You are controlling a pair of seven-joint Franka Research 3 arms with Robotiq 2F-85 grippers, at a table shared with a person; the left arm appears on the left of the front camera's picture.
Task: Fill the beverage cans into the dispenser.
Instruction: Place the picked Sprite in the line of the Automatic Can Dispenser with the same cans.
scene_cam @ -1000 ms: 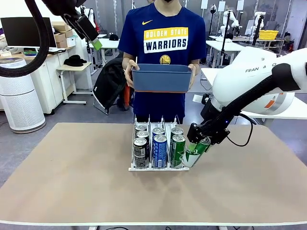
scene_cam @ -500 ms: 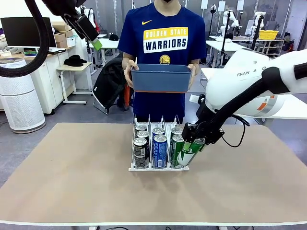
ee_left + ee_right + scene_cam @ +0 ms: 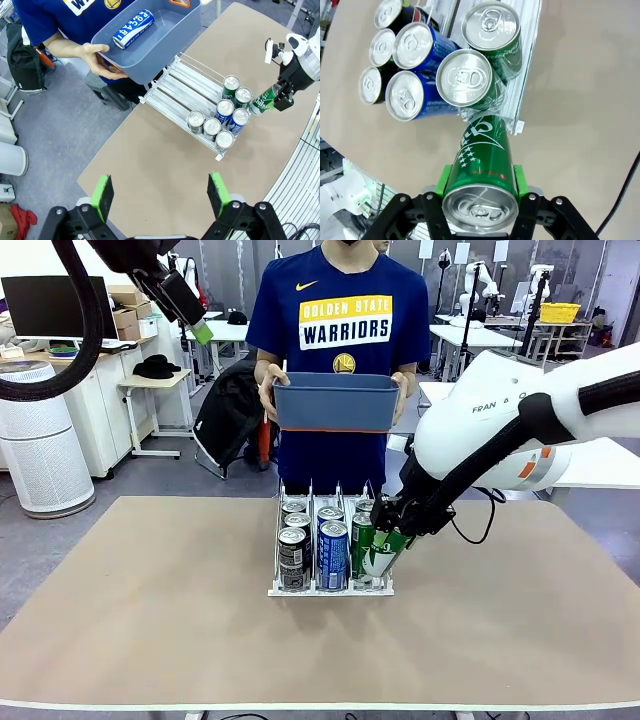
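Observation:
My right gripper is shut on a green can, which it holds tilted at the front right corner of the clear dispenser. In the right wrist view this green can leans between the pads, its bottom end close to the dispenser's front rail. The dispenser's lanes hold black cans, blue cans and green cans. My left gripper hangs open high above the table's left side. A blue can lies in the bin.
Beyond the table's far edge, a person holds a blue-grey bin in both hands above the dispenser's back end. The dispenser's rear lanes are bare. Bare brown tabletop spreads to both sides of the dispenser.
My right gripper has carried the green can leftward and slightly up, from beside the dispenser to its front right corner. The left arm and the person stay still.

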